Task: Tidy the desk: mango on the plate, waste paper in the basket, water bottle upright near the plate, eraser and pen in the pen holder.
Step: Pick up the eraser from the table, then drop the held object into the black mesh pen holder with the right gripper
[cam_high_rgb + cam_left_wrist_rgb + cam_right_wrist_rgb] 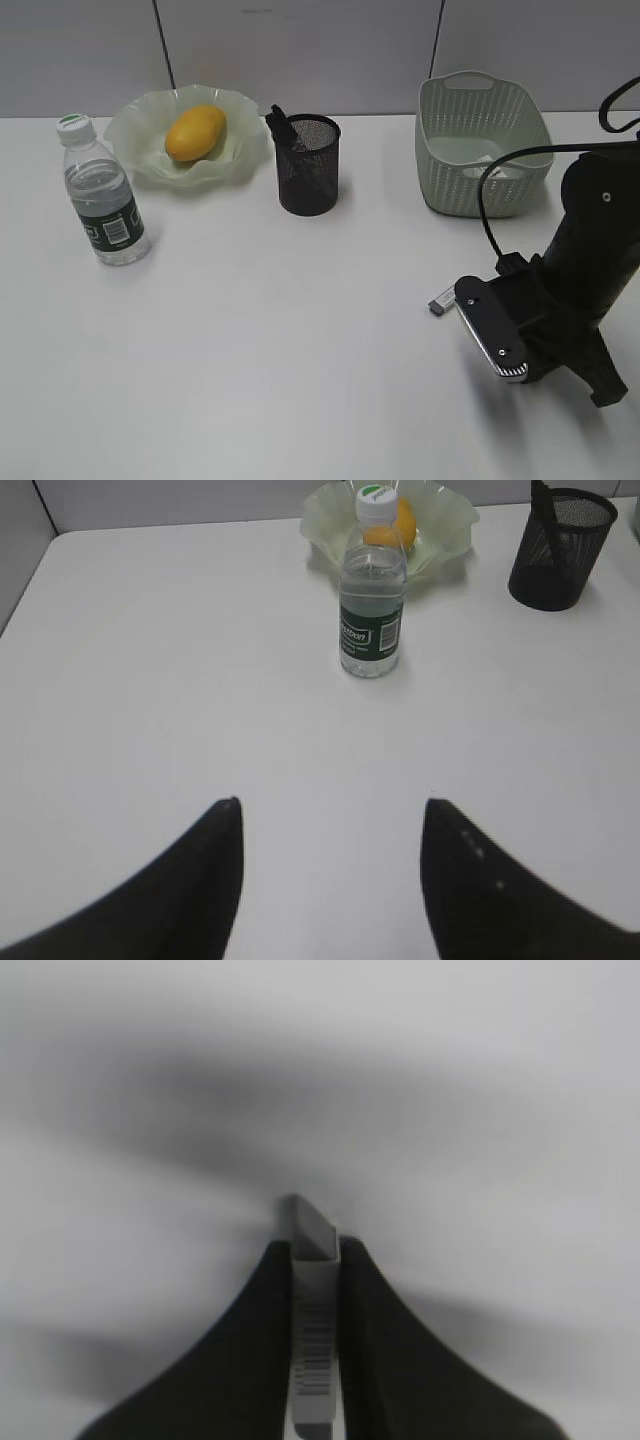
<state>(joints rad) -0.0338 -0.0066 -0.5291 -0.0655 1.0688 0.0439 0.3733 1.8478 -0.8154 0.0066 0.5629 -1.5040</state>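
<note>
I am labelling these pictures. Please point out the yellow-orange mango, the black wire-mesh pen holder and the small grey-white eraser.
yellow-orange mango (195, 133), exterior view, middle of fruit.
black wire-mesh pen holder (310, 172), exterior view, front wall.
small grey-white eraser (309, 1228), right wrist view, upper end.

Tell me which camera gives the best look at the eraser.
The right wrist view: the eraser fills the centre, pinched between the right gripper's fingers, its barcode sleeve readable. The exterior view shows only one end of it poking out beside the gripper on the table. The left wrist view does not show it.
</note>
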